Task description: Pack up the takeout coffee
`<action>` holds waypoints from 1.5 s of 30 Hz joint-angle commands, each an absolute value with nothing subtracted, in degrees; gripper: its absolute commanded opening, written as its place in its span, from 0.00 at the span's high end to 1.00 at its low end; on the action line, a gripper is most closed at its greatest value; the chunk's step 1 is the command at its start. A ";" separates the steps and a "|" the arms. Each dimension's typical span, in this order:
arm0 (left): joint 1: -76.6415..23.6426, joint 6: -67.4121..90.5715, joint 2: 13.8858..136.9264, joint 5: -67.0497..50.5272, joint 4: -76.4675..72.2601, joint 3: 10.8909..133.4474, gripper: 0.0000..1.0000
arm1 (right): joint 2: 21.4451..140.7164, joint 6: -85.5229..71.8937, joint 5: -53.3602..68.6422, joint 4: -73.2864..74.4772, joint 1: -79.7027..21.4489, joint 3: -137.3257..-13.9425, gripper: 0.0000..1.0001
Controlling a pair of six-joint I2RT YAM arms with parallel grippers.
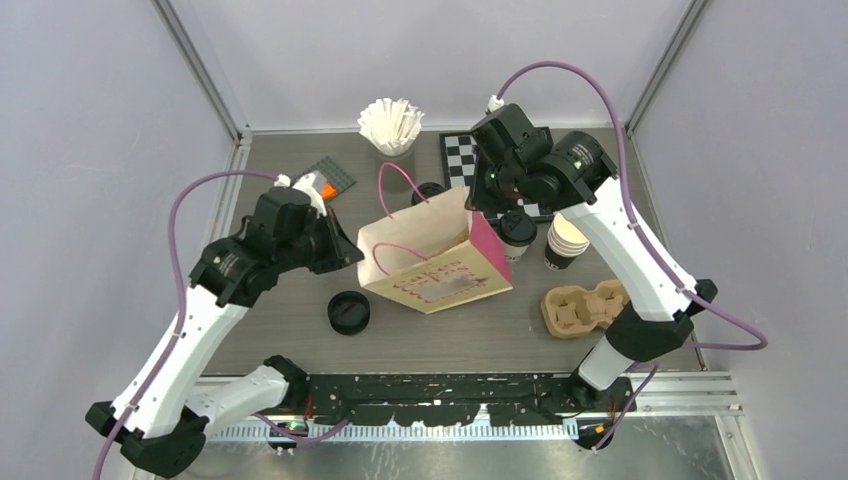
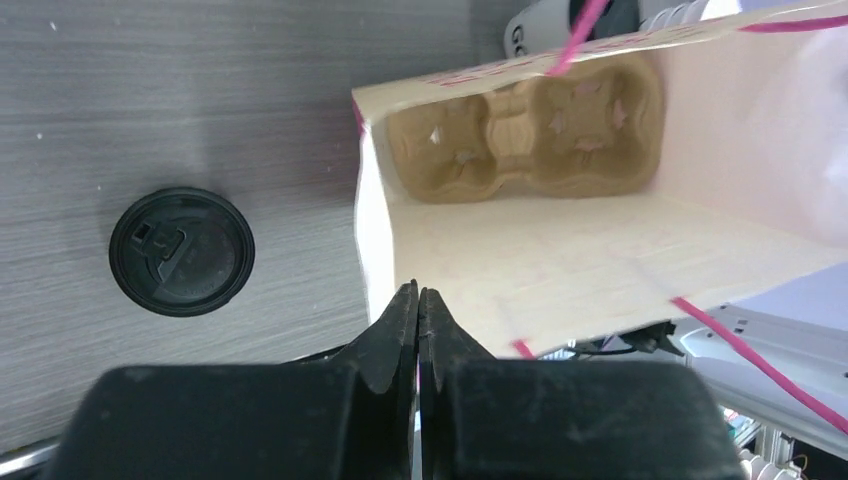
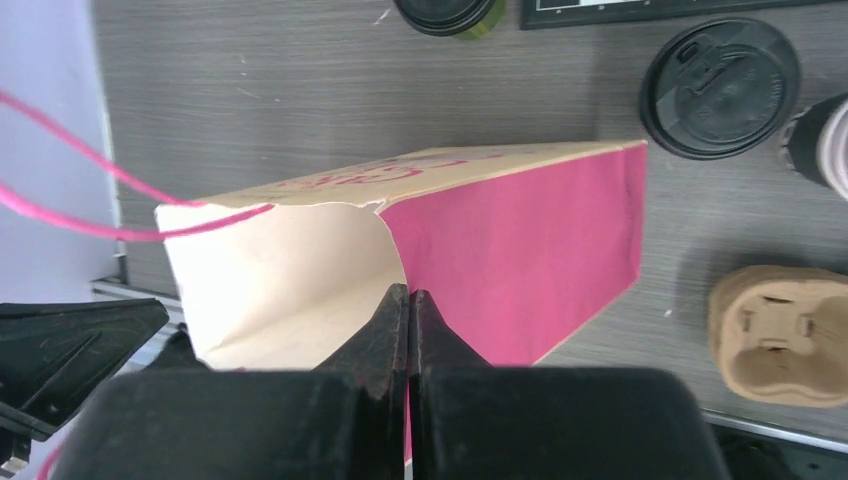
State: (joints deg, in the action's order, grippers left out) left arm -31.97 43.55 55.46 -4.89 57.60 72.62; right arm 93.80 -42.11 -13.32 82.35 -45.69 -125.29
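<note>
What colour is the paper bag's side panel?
Magenta pink. The paper bag's side panel shows best in the right wrist view.

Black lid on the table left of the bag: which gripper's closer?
Left. The left gripper pinches the paper bag's left rim, the black lid just beside it on the table; the right gripper pinches the opposite rim, across the bag.

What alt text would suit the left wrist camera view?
The left gripper pinches the rim of a cream paper bag, with a brown pulp cup carrier inside at its bottom. A black lid lies on the grey table beside it.
</note>
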 commanded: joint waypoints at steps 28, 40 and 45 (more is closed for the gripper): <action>-31.28 32.30 62.04 8.49 72.12 99.57 0.77 | 84.39 -46.66 -6.93 73.32 -46.08 -113.32 1.00; -27.77 31.72 68.01 -5.11 69.88 98.43 0.68 | 75.14 -47.93 -12.66 73.35 -46.14 -106.54 0.50; -27.73 32.75 69.81 -9.34 66.80 95.11 0.63 | 73.38 -43.86 -12.73 72.17 -46.11 -105.89 0.38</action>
State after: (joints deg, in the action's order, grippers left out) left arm -27.99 32.49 69.41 -3.90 70.94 96.55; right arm 75.88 -48.07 -10.28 72.36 -45.91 -105.23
